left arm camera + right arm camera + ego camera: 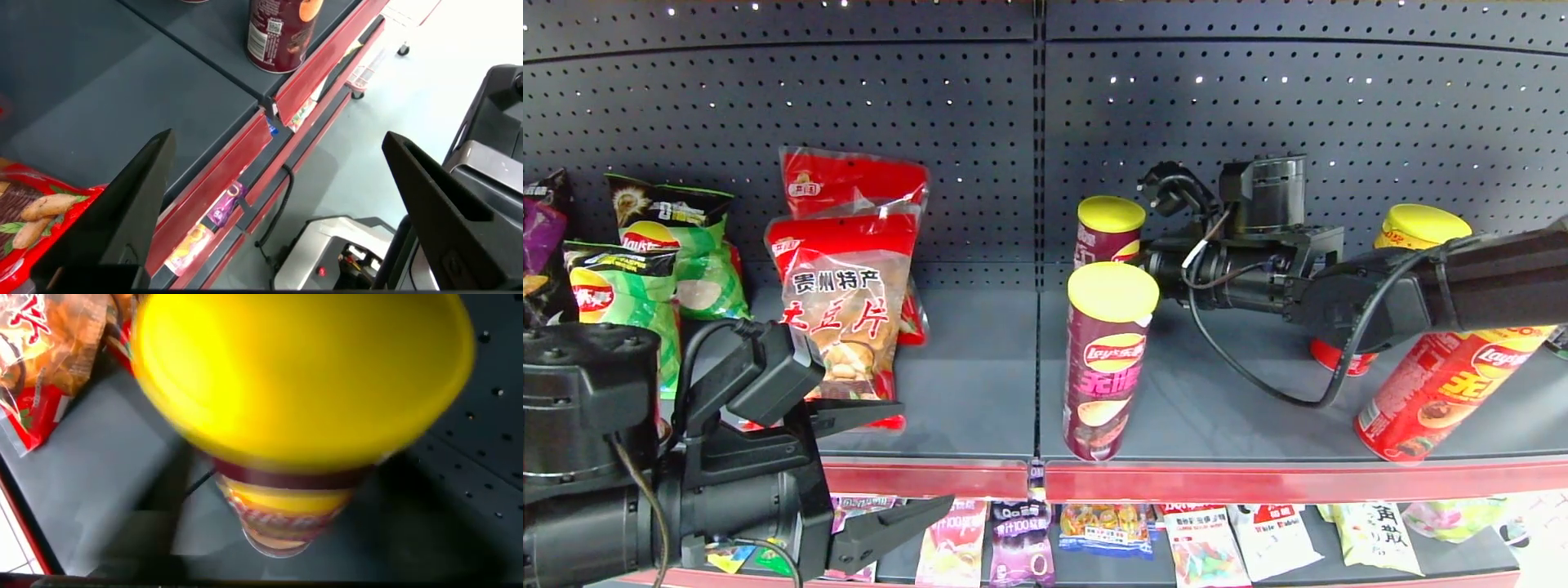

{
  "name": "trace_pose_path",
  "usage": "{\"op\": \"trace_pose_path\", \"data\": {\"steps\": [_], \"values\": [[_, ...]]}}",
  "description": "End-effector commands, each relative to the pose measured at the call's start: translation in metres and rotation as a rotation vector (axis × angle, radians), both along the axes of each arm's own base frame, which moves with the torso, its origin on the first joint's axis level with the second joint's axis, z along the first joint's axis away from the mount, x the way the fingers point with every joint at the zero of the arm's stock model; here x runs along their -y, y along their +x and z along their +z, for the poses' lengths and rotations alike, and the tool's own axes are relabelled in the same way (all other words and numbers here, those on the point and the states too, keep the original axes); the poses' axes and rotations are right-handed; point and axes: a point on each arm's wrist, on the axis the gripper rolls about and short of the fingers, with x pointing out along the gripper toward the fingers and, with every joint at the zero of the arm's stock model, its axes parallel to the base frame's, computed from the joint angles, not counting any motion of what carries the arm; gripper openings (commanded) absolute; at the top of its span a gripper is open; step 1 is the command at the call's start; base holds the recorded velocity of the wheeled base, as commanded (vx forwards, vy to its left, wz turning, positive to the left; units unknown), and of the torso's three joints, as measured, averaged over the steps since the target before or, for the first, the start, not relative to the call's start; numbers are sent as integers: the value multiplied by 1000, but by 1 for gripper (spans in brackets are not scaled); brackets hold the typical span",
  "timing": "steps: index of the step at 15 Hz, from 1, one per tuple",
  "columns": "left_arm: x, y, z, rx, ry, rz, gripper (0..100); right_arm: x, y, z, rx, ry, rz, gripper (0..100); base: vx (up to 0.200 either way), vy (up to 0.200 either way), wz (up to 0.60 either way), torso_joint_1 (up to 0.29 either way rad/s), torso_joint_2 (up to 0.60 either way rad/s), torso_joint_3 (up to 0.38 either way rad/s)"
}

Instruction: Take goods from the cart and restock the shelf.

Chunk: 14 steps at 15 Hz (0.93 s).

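Right tool (1153, 263) lies along the upper shelf (964, 384), its arm coming in from the robot's right, and sits against the side of the rear purple can (1107, 233). It is open, not clamped on that can. The can stands upright directly ahead of the tool, long axis vertical, yellow lid pointing up. In the right wrist view the lid sits close under the camera, with the body running down from it to the shelf.

The front purple can (1104, 367) also stands upright with its lid up, just beside the tool and nearer the shelf's red edge. Under the tool's arm, a red can (1441, 392) slants in the head view, base toward the red edge and upper end hidden by the arm.

The left tool (927, 452) hangs low before the shelf's front edge, well apart from the cans, jaws spread wide and holding nothing. A red snack bag (845, 302) stands just beyond it, with green chip bags (645, 269) further to its left.
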Motion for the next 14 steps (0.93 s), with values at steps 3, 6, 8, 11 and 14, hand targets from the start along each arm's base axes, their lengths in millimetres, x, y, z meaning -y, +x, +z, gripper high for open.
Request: {"op": "trace_pose_path", "data": {"steps": [3,6,8,11,14], "values": [[1,1,-1,-5,2,0,100,11,-18,16,23,2,-36,100,0,0,0,0,0,0],[2,4,0,0,4,4,100,30,-42,19,10,-27,-114,100,0,0,0,0,0,0],[5,11,1,0,8,12,100,49,-62,16,-6,-52,-175,100,0,0,0,0,0,0],[9,19,-1,-12,16,13,100,67,-86,17,-11,-58,-202,100,0,0,0,0,0,0],[14,32,-1,-14,36,49,100,84,-121,15,-13,-58,-205,100,0,0,0,0,0,0]]}}
